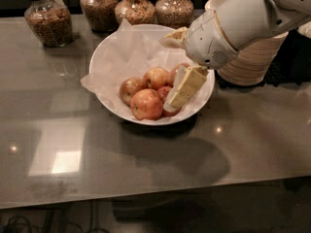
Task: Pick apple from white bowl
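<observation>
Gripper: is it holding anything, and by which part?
Cannot be told. The gripper is low inside the white bowl, right beside the apple; no hold on it shows.

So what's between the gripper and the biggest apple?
Only a sliver of darker red apple separates the gripper from the apple inside the white bowl, per the camera view.

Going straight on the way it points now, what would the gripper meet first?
The gripper points down-left into the white bowl. It would likely meet the darker red apple under its tip first; the large reddish-orange apple lies just left of that line, though depth is unclear.
</observation>
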`<state>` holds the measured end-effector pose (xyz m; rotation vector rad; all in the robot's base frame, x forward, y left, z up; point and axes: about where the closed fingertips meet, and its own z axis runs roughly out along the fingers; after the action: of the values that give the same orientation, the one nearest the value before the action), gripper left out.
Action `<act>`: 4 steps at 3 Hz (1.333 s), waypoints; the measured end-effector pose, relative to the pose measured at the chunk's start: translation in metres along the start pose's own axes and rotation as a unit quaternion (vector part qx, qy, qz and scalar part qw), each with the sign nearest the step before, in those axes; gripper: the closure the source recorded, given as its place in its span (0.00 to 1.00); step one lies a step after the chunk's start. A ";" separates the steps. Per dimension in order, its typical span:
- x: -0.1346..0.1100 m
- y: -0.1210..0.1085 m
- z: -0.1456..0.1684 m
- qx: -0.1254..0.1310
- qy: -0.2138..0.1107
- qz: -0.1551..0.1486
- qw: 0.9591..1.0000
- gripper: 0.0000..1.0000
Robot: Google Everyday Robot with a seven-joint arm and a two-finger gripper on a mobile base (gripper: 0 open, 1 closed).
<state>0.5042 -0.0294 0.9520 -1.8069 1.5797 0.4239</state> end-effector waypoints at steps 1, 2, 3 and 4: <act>0.000 0.009 0.017 -0.033 -0.006 -0.001 0.999 0.12; 0.007 0.015 0.035 -0.062 -0.011 0.006 0.998 0.22; 0.009 0.014 0.036 -0.061 -0.010 0.008 0.998 0.22; 0.021 0.003 0.029 -0.043 0.001 0.015 0.999 0.25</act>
<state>0.5116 -0.0252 0.9165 -1.8510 1.6128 0.5113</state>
